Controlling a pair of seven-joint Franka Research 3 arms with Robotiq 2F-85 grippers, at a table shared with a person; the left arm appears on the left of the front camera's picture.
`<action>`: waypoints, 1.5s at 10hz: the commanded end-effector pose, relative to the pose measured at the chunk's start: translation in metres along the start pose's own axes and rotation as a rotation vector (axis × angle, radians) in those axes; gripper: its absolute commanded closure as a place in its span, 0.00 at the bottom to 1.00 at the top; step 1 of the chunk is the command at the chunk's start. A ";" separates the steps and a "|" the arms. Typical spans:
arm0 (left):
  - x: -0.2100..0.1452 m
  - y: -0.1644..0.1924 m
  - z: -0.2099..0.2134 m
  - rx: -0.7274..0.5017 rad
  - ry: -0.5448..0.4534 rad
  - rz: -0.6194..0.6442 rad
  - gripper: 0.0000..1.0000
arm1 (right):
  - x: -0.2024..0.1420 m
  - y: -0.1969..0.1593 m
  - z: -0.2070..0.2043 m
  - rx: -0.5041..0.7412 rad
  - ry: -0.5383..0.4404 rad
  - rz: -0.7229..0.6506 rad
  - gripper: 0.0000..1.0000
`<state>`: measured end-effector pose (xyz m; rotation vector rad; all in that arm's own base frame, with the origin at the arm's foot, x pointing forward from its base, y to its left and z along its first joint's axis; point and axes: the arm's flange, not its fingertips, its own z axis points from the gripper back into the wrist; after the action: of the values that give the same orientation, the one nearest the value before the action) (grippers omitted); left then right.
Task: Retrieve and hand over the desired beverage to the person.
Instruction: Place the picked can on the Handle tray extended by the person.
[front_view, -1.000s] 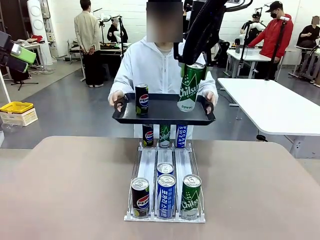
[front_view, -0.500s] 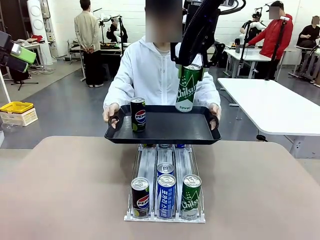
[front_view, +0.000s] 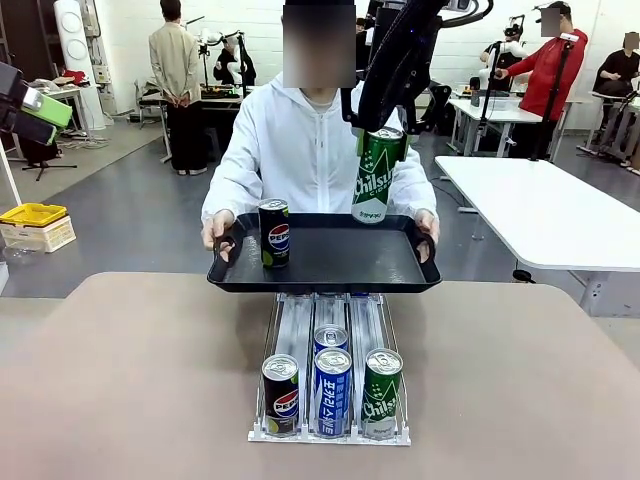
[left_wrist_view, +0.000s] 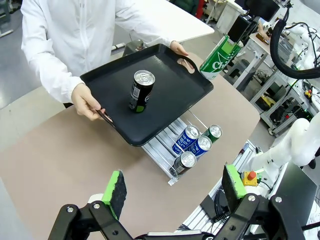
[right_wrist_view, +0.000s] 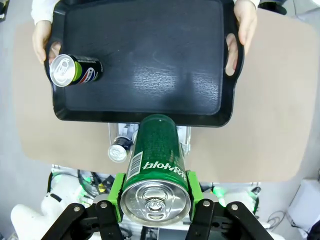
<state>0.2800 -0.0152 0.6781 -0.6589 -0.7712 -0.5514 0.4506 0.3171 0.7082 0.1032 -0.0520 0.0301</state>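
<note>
You are seeing the right gripper (right_wrist_view: 155, 200) clamped on the green Chilsung can (front_view: 377, 175), its green pads pressing the can's two sides near the top. In the front view the gripper's fingers are mostly hidden behind the can and the dark arm, so the grip is easier to read in the right wrist view, where the can (right_wrist_view: 156, 165) is covering the middle of the picture and hiding part of the rack below it. The can is tall and slim, green with a white band and white letters, and its silver lid with the pull tab is unopened. It is hanging tilted a little, its foot just above the right part of the black tray (front_view: 330, 262); whether it is touching the tray you cannot tell.

The person (front_view: 318, 150) in the white hooded jacket is holding the tray by both handles, beneath the gripper. A Pepsi can (front_view: 273, 233) is standing on the tray, well apart from the green can. The tray is hiding the far end of the can rack (front_view: 330, 432), which is carrying four cans at its near end.

The left gripper (left_wrist_view: 174, 189) is hanging with its fingers wide apart and nothing between them, high above the table (left_wrist_view: 60, 165).
</note>
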 end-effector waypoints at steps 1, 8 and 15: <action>0.001 0.001 0.000 -0.021 -0.009 -0.008 0.00 | -0.004 -0.003 0.002 0.006 -0.008 0.001 0.57; 0.001 0.001 0.000 -0.021 -0.009 -0.008 0.00 | -0.004 -0.003 0.002 0.006 -0.008 0.001 0.57; 0.001 0.001 0.000 -0.021 -0.009 -0.008 0.00 | 0.018 -0.004 0.003 -0.012 0.031 0.002 0.42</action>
<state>0.2800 -0.0152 0.6781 -0.6589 -0.7713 -0.5514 0.4552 0.3155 0.7051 0.0995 -0.0401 0.0276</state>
